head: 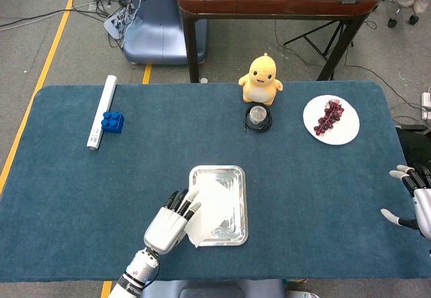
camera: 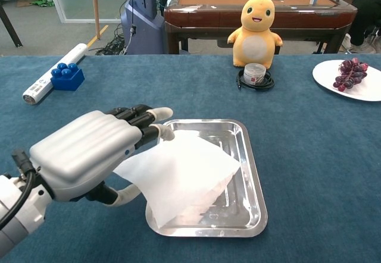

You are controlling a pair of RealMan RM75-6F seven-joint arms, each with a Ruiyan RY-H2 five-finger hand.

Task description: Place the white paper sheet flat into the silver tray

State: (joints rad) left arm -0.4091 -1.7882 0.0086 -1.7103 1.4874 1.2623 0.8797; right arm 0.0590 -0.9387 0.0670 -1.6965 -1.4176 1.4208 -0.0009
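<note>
The silver tray sits on the blue table near its front edge. A white paper sheet lies tilted over the tray's left half, its left edge raised above the rim. My left hand holds that left edge, fingers on top and thumb beneath. My right hand rests open at the table's far right edge, holding nothing; the chest view does not show it.
A yellow plush toy stands at the back with a small tin on a black ring in front. A white plate of grapes is back right. A white tube and blue brick lie back left.
</note>
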